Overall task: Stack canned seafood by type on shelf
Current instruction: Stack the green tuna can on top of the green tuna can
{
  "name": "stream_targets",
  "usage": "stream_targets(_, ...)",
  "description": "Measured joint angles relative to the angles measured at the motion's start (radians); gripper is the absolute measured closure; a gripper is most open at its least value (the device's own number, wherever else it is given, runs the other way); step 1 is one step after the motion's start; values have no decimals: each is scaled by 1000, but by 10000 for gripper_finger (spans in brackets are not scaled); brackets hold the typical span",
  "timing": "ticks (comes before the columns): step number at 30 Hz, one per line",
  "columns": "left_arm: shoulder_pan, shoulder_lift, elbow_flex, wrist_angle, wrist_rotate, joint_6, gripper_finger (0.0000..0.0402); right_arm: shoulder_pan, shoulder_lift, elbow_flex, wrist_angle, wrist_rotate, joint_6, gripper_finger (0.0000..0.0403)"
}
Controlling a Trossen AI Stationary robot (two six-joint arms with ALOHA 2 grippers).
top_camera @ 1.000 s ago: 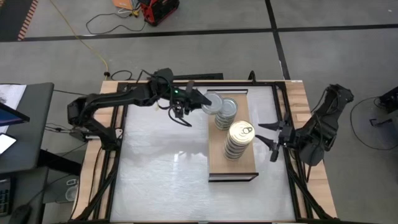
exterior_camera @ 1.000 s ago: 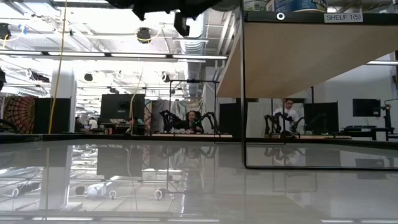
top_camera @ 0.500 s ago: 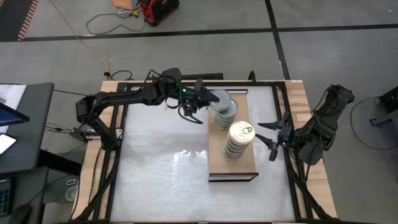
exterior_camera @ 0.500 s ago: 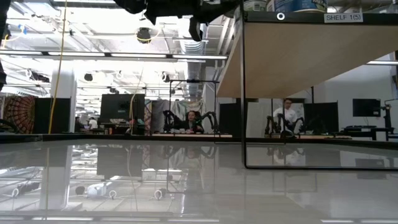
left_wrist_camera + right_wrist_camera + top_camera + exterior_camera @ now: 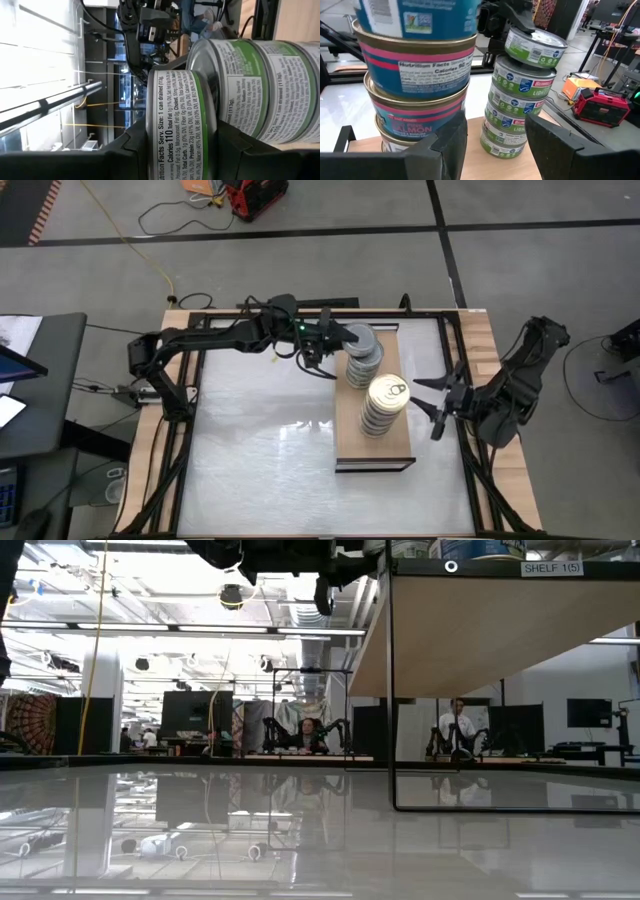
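On the light-wood shelf [image 5: 375, 448] stand two stacks of canned seafood: green-labelled tins [image 5: 364, 362] [image 5: 512, 112] at the far end, and blue-and-pink salmon tins with a gold lid [image 5: 385, 402] [image 5: 415, 75] nearer. My left gripper [image 5: 352, 338] [image 5: 182, 150], reaching level from the left, is shut on one green-labelled tin [image 5: 535, 47] at the top of the green stack. That tin is tilted, and I cannot tell whether it touches the stack. My right gripper [image 5: 435, 405] [image 5: 495, 145] waits open just right of the shelf, with nothing between its fingers. My left gripper pinches the green-labelled tin by its two flat faces, one finger [image 5: 520, 25] lying over the lid and the other under the bottom. The label wall [image 5: 180, 120] shows between the fingers. It comes level from the table's left. The tin is tilted at the top of the green stack.
The shelf is raised on a thin dark frame [image 5: 392, 690], with its underside [image 5: 480, 630] overhead in the low view. Black rails [image 5: 455, 340] run round the white tabletop [image 5: 260, 440]. People sit at desks in the room beyond [image 5: 310, 735].
My left gripper has carried the green-labelled tin toward the table's right edge and slightly down, from beside the far stack to over its top. It stays shut on the tin.
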Motion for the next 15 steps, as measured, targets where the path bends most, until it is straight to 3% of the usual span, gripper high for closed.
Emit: stream_targets(15,-21,0,0,4,28,47,247,0,20,0,-1,0,0,177)
